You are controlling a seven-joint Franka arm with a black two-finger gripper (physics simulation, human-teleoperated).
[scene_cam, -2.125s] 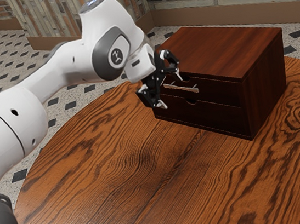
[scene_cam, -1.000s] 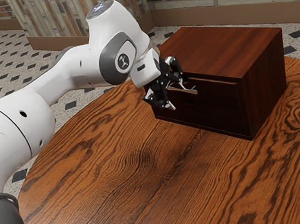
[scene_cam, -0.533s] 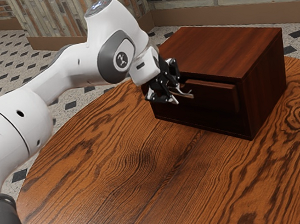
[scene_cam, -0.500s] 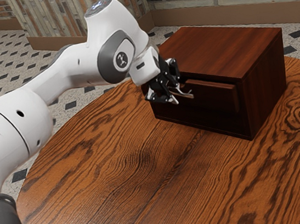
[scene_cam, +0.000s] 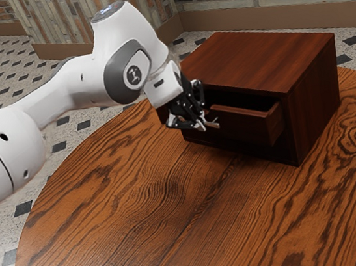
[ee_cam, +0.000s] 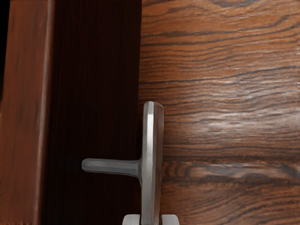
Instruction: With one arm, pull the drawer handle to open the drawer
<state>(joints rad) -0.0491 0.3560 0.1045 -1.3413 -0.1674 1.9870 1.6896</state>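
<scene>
fingers (scene_cam: pixel 196 121) clamped tight on the drawer handle (ee_cam: pixel 151 159), top drawer (scene_cam: pixel 245 123) sticking partway out of the wooden cabinet (scene_cam: pixel 273 61), all on a round table (scene_cam: pixel 177 225)

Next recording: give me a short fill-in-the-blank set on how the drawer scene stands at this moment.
1. The claw is shut on the metal handle of the ___ drawer.
2. That drawer stands partly ___.
3. The lower drawer is fully ___.
4. The cabinet stands on a round ___ table.

Missing words: upper; open; shut; wooden.
</scene>
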